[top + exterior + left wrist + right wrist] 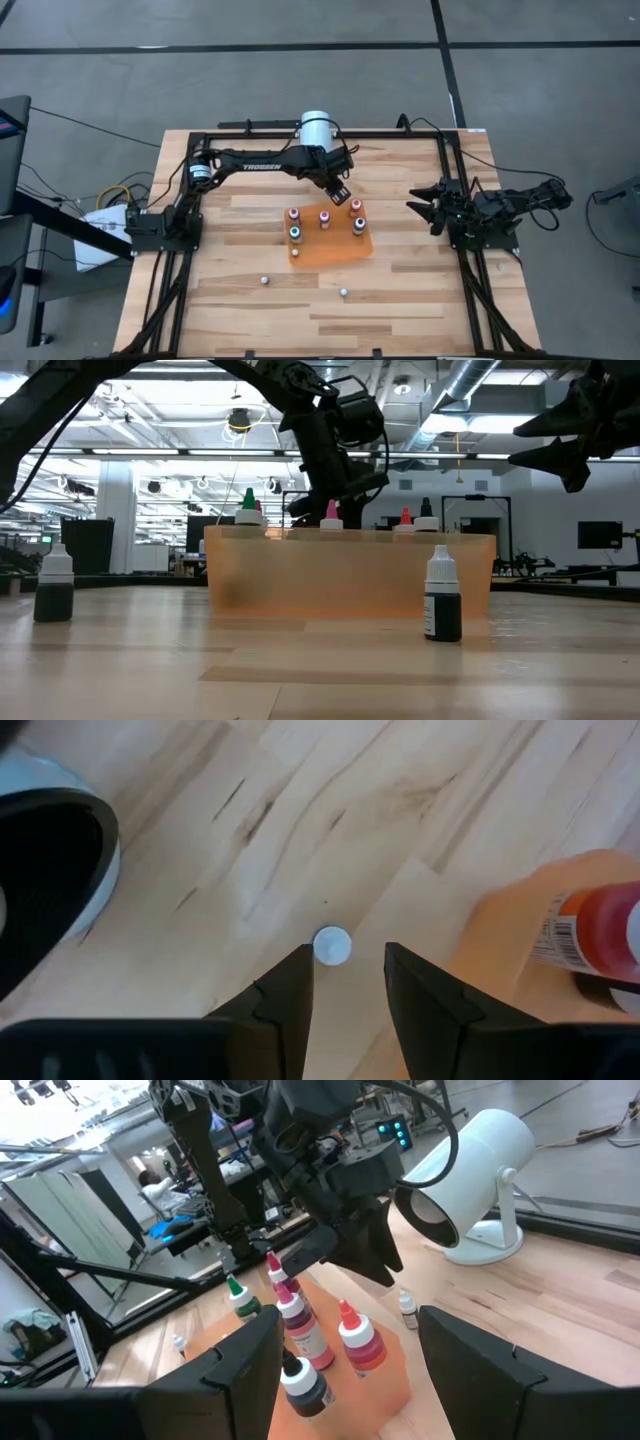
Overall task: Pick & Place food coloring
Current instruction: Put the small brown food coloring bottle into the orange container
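Note:
Several food coloring bottles point(325, 218) with red, pink and green tops stand in the deep orange bin point(335, 250). One small white-capped bottle point(332, 945) stands on the wood just past the bin's far edge, also seen in the right wrist view point(407, 1308). My left gripper point(347, 955) hangs open above that bottle, fingertips to either side of its cap and clear of it. In the high view my left gripper point(338, 192) hides the bottle. My right gripper point(420, 203) waits open at the table's right side, raised off the wood.
Two dark bottles with white caps point(264, 281) point(343, 293) stand on the table near the bin's near side. A big white cylinder point(318, 128) sits at the far edge behind my left arm. Black frame rails point(455, 180) border the table.

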